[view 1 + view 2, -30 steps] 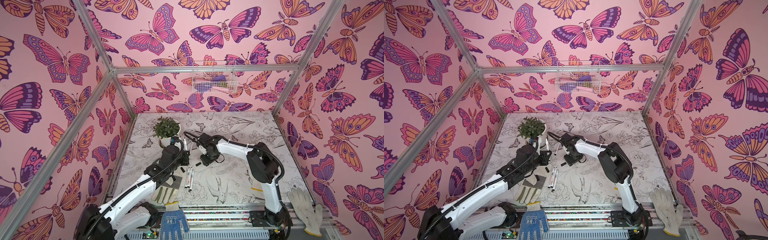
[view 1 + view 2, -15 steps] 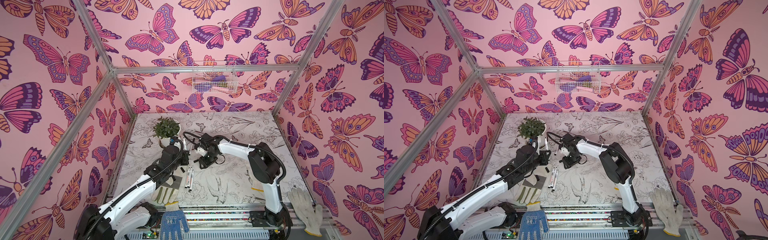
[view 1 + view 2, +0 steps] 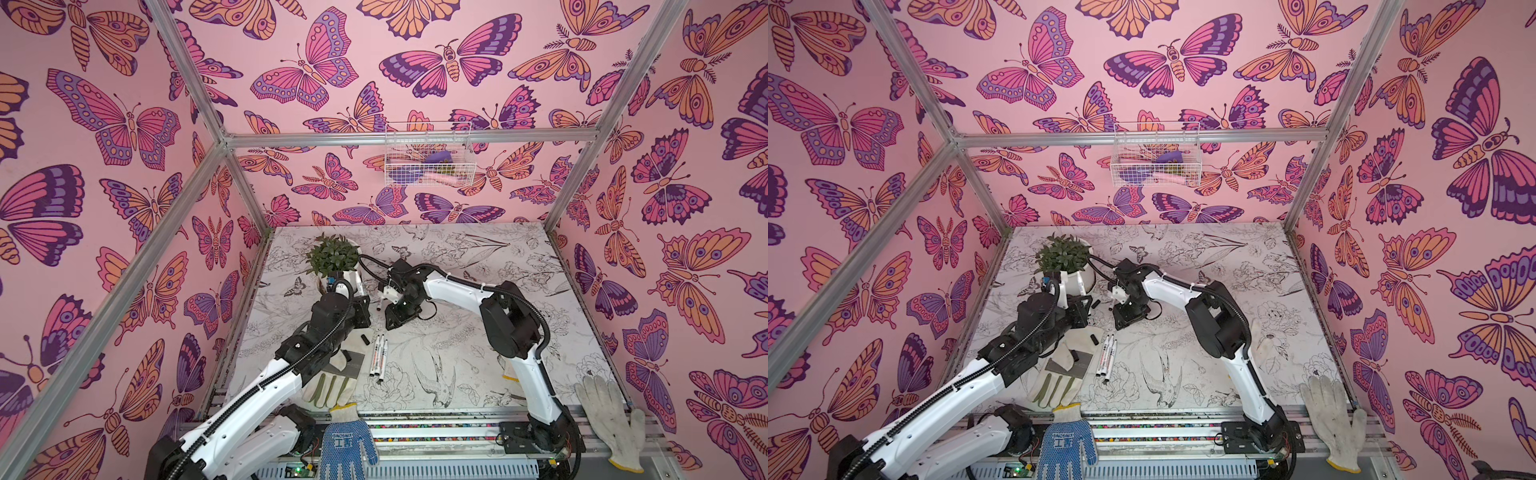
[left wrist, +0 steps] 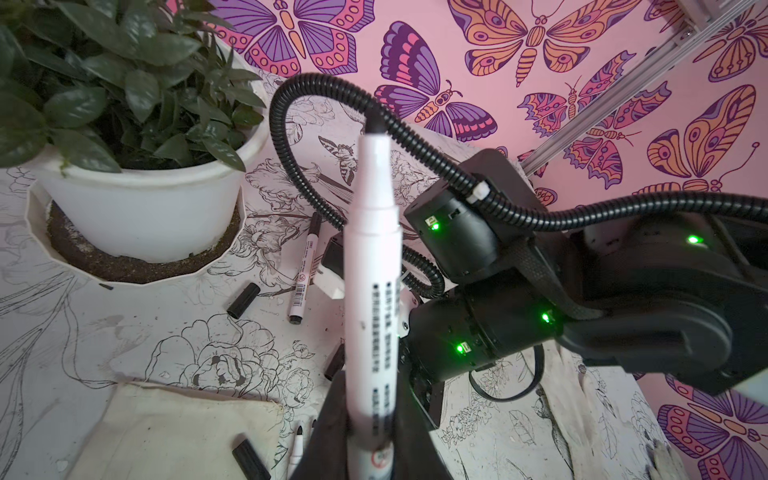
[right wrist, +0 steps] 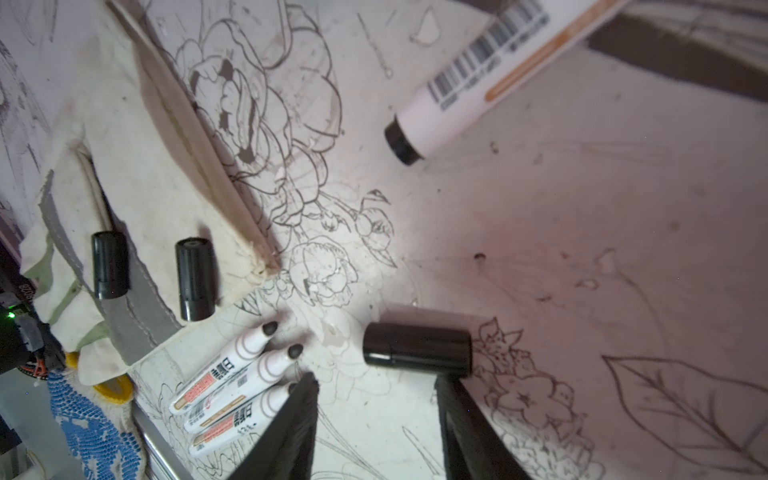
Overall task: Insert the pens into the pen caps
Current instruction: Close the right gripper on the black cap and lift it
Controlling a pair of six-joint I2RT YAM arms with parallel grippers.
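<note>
Left wrist view: one pen (image 4: 372,266) stands up the frame's middle, dark tip bare, clamped at its base by the left claw (image 4: 369,451); the plant pot (image 4: 145,208) crowds upper left. In the right wrist view the right claw (image 5: 376,388) gapes empty just short of a loose cap (image 5: 417,347) on the bench (image 5: 582,249). Three uncapped pens (image 5: 241,388) lie lower left, two caps (image 5: 194,277) on a glove (image 5: 158,166) beside. Capping looks barely begun. In both top views bare bench spreads toward the right edge.

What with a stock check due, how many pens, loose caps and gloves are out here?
Pens: 5, one pen held in the left claw
Loose caps: 4
Gloves: 4
Total: 13
</note>
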